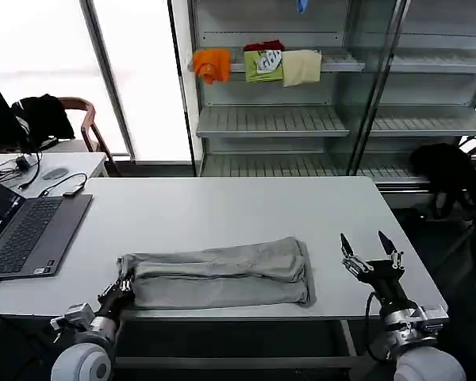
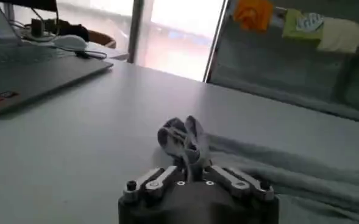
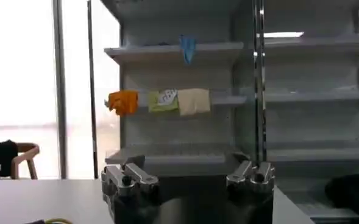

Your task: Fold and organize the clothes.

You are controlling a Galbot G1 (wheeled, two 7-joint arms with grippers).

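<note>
Grey garment lies folded into a long band on the white counter, close to the near edge, running roughly parallel to it. Left pincer at the near edge by the garment's left end, pressed together on a bunched fold of the fabric; the left wrist view shows the cloth pinched up between the fingers. Right pincer hovers near the counter's near-right corner, just beside the garment's right end, fingers spread, holding nothing, not touching the cloth.

Counter otherwise: open laptop at the left edge, cable running off its back corner. A smaller table behind it carries cables and small items. Wooden chair with a dark garment over it stands by the window. Behind the counter, metal shelving; one shelf holds orange, green and cream folded clothes side by side.
</note>
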